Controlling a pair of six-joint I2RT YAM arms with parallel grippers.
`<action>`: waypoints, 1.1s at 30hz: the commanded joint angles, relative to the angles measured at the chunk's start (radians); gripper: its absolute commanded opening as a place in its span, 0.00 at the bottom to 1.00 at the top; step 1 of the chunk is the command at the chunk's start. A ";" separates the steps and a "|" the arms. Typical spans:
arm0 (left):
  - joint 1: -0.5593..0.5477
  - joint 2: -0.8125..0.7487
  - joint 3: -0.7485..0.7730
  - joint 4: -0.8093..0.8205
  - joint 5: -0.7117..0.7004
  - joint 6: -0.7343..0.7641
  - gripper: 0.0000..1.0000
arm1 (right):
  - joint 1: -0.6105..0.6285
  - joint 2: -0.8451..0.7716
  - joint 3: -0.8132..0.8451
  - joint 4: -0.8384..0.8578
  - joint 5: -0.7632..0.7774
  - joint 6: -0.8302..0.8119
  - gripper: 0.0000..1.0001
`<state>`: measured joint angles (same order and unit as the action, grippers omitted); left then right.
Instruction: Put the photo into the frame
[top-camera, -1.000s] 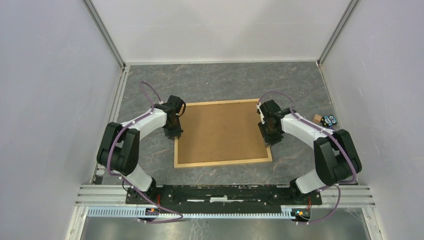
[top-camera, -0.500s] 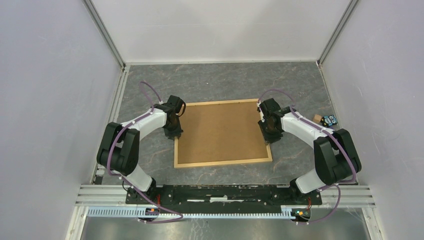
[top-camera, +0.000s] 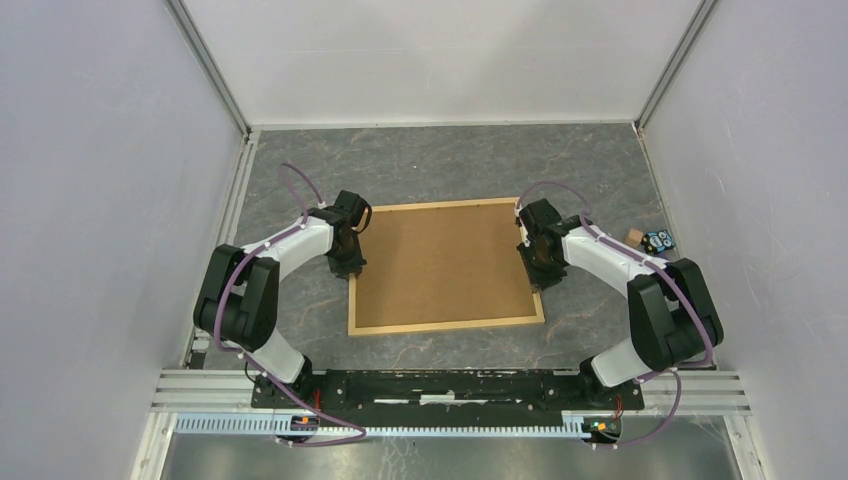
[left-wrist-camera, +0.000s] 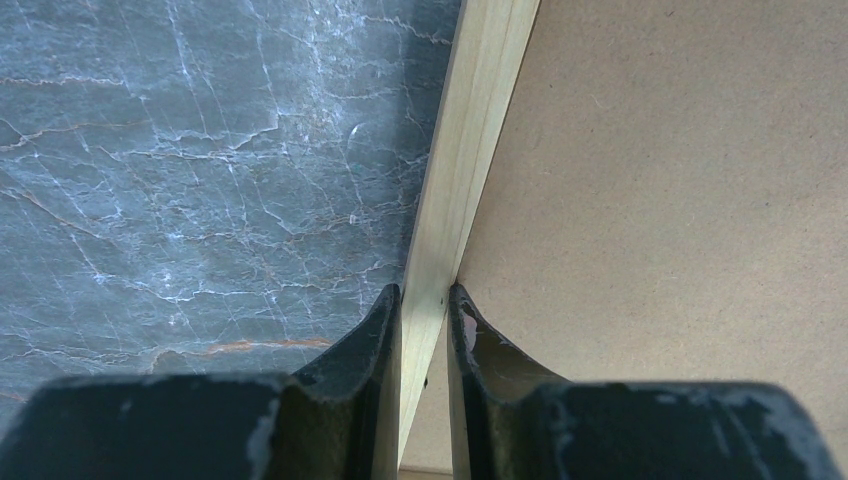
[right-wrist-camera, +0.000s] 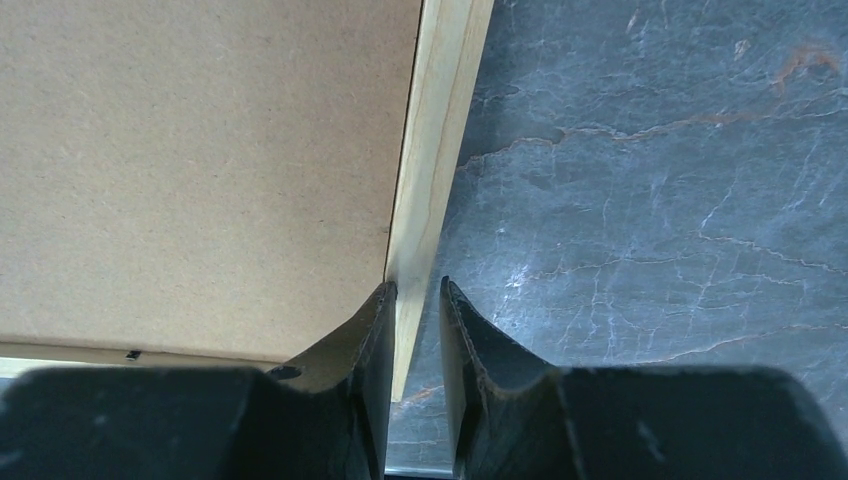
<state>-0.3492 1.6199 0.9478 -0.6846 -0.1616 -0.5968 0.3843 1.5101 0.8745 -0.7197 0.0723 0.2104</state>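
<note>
The frame (top-camera: 448, 326), a rectangle of thin pale-wood strips, lies flat mid-table, slightly skewed. A matte brown fibreboard (top-camera: 445, 262) fills it. The table (top-camera: 440, 165) is grey and marble-veined, with white and rusty streaks. At the frame's 9 o'clock the left gripper (left-wrist-camera: 424, 293) is clamped on the left strip, its black, scuffed, tapering fingers (left-wrist-camera: 372, 340) pressed to either side of the smooth wood. At 3 o'clock the right gripper (right-wrist-camera: 415, 288) straddles the right strip; its inner finger touches the wood, but whether it grips cannot be told. Near the table's 3 o'clock edge sit a small tan block (top-camera: 634, 235) and a blue-and-black item (top-camera: 658, 239).
</note>
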 joint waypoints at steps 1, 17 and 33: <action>-0.007 0.062 -0.075 -0.071 -0.011 -0.015 0.02 | 0.002 -0.020 -0.009 0.011 0.029 0.009 0.28; -0.007 0.060 -0.075 -0.069 -0.010 -0.014 0.02 | 0.013 -0.015 -0.072 0.064 -0.026 0.041 0.27; -0.005 0.060 -0.073 -0.070 -0.004 -0.017 0.02 | 0.012 -0.004 -0.084 0.077 -0.040 0.043 0.28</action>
<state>-0.3492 1.6199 0.9474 -0.6846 -0.1619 -0.5968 0.3882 1.4776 0.8291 -0.6651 0.0395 0.2390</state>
